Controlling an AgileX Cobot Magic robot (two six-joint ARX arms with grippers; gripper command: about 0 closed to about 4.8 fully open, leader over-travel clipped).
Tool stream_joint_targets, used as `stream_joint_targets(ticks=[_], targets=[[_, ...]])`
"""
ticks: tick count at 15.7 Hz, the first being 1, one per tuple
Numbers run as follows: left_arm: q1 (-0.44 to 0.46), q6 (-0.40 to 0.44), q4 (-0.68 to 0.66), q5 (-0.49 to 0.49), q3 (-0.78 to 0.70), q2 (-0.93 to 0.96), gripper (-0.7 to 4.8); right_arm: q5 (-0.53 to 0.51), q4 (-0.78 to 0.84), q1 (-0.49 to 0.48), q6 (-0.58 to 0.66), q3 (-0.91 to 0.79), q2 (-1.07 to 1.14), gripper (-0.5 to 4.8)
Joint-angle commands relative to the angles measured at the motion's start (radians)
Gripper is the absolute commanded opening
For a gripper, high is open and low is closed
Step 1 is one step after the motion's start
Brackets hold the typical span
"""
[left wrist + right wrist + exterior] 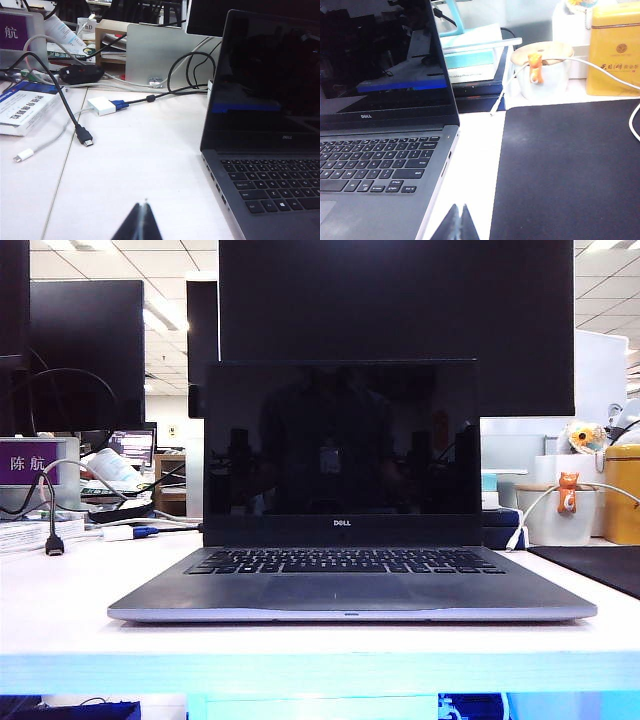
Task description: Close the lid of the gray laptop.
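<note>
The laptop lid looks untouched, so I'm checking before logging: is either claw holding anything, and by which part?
Nothing is held. The left claw and right claw are both shut on air, low over the table on either side of the gray laptop; its lid stands open.

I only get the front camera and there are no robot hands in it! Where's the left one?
Observer: The left gripper hangs over the bare white table, just off the gray laptop's left edge, touching nothing.
Operator: And the other hand?
Observer: The right gripper is over the strip of table between the laptop's right edge and a black mat.
Operator: Are they open, ready to push?
Observer: No, both look shut, their jaws closed to a point.
</note>
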Motion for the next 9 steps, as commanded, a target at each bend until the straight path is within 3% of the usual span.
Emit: stream_joint_targets(ticks=[1,3,6,9], targets=[[0.003,-0.143,0.127,0.042,0.001,-0.002,-0.05,-0.01,0.031,0.0,0.006,-0.002,-0.001,-0.02],[0.003,-0.178,0.175,0.138,0.005,-0.002,-0.05,-0.018,0.066,0.0,0.057,-0.002,-0.001,-0.02],[0.003,-0.183,0.041,0.11,0.033,-0.001,-0.05,-0.05,0.078,0.0,0.061,0.0,-0.001,-0.02],[0.003,-0.129,-0.058,0.04,0.106,0.004,-0.05,-0.073,0.078,0.001,0.15,0.003,-0.001,-0.02]])
